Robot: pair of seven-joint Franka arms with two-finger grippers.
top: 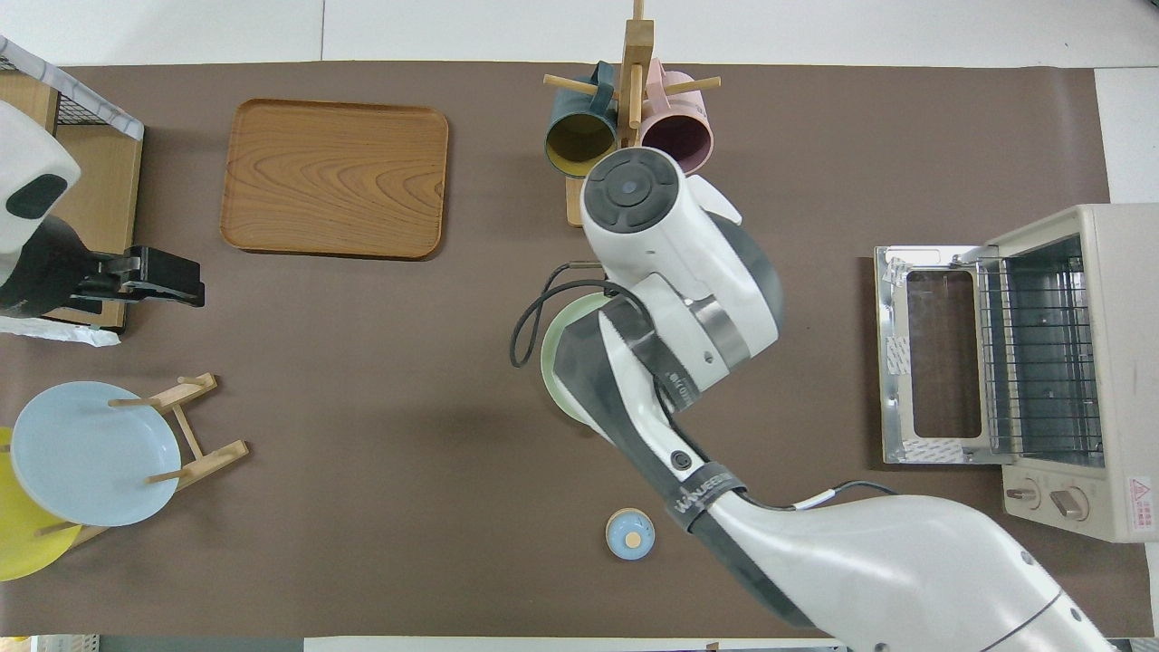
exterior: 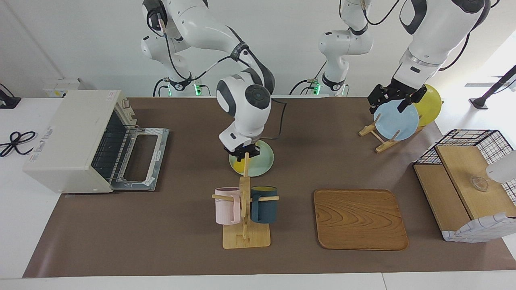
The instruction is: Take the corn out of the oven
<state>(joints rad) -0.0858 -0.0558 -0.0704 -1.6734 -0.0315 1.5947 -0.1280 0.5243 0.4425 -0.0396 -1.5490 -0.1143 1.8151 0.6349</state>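
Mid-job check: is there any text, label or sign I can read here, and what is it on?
Nothing reads clearly.
Dark print on top of the oven: too blurred to read.
Sticker on the oven's control panel, red warning triangle: words too small.
Black band around the right arm, white lettering: not legible.
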